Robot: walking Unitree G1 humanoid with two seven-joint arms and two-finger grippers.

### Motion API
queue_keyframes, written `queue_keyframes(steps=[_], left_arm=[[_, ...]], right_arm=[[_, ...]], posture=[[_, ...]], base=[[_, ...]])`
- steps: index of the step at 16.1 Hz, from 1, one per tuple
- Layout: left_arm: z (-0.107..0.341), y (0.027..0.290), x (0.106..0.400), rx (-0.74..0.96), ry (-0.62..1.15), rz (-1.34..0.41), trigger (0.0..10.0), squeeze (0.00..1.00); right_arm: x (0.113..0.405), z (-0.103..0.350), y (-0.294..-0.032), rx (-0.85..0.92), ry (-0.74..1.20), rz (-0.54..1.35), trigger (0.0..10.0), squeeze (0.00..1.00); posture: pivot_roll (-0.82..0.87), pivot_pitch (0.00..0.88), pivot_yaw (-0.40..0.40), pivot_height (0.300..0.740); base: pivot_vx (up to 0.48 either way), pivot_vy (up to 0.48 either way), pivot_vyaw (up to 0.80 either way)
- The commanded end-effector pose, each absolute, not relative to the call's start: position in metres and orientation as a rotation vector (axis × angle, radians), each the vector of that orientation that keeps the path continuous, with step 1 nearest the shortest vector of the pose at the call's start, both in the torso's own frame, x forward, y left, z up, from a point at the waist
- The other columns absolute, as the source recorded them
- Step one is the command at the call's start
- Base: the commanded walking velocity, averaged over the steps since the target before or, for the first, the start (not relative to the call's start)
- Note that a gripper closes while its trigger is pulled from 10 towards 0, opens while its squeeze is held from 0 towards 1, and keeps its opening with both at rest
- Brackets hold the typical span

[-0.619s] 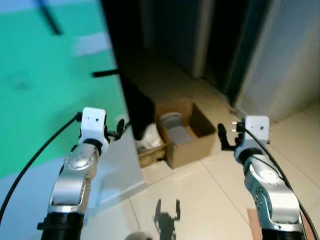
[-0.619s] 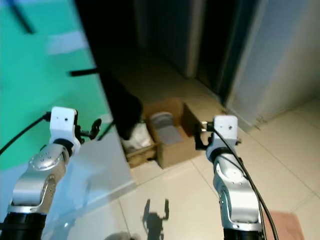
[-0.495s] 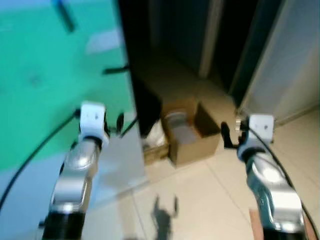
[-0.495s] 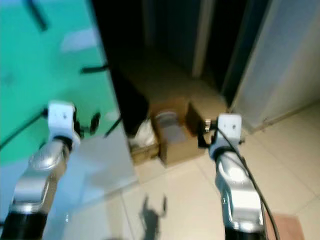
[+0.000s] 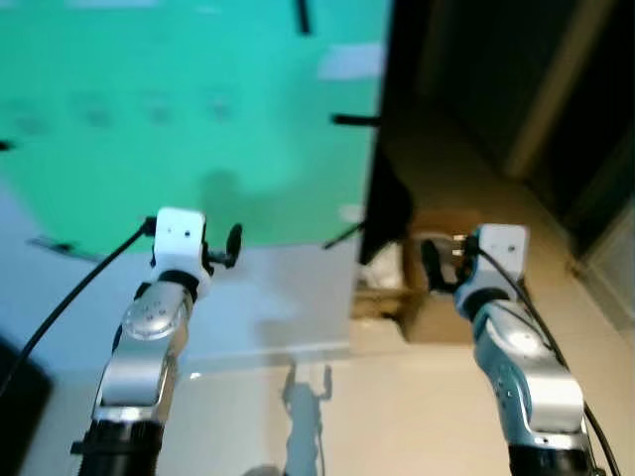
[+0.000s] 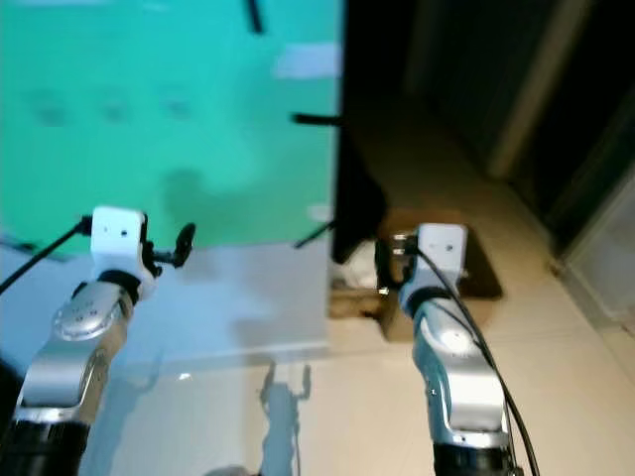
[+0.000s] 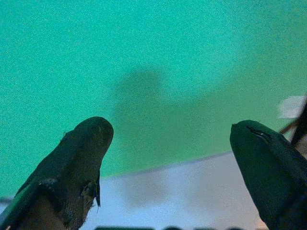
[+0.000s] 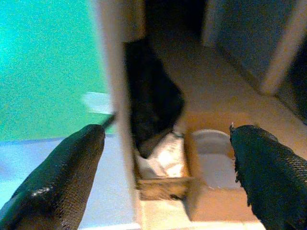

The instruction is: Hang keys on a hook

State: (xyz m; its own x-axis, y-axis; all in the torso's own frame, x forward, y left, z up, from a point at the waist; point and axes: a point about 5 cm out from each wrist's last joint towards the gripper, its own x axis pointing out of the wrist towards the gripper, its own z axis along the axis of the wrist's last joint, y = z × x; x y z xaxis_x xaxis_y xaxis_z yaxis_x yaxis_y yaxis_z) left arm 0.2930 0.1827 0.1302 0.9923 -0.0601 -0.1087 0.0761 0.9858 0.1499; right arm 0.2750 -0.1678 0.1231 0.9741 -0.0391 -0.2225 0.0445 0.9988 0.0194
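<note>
A green wall panel point(image 5: 179, 109) stands in front of me, above a pale lower band point(image 5: 288, 297). Short black strips lie flat on it near its right edge: one high up point(image 5: 303, 15), one at mid height point(image 5: 352, 120), and a slanted one lower down point(image 5: 342, 235). They are blurred. My left gripper point(image 7: 170, 143) is raised before the green wall, open, with nothing between its fingers. My right gripper point(image 8: 168, 143) is raised level with it, open and empty, facing the wall's edge and a cardboard box point(image 8: 216, 191).
A black bag point(image 5: 387, 213) hangs at the wall's right edge over a low box of white stuff point(image 8: 163, 167). The open cardboard box point(image 5: 432, 307) sits on the tiled floor point(image 5: 397, 416) behind my right arm. A dark passage with doors point(image 5: 556, 89) lies to the right.
The whole picture has slid to the right, so the camera has turned left; the green wall now takes up far more of the view. Both arms hold the same raised pose.
</note>
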Motion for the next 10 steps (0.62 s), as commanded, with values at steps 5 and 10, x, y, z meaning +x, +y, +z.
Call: queue_keyframes(steps=[5, 10], left_arm=[[0.1347, 0.1744, 0.2938, 0.166, 0.074, -0.115, 10.0, 0.0], [0.1364, 0.1731, 0.2932, 0.157, 0.068, -0.116, 10.0, 0.09]], right_arm=[[0.2772, 0.1274, -0.1757, -0.004, 0.208, -0.048, 10.0, 1.0], [0.2792, 0.1291, -0.1822, -0.041, 0.203, -0.068, 10.0, 1.0]], posture=[[-0.14, 0.0, 0.036, 0.74], [-0.14, 0.0, 0.038, 0.74]], base=[[0.0, 0.0, 0.8], [0.0, 0.0, 0.8]])
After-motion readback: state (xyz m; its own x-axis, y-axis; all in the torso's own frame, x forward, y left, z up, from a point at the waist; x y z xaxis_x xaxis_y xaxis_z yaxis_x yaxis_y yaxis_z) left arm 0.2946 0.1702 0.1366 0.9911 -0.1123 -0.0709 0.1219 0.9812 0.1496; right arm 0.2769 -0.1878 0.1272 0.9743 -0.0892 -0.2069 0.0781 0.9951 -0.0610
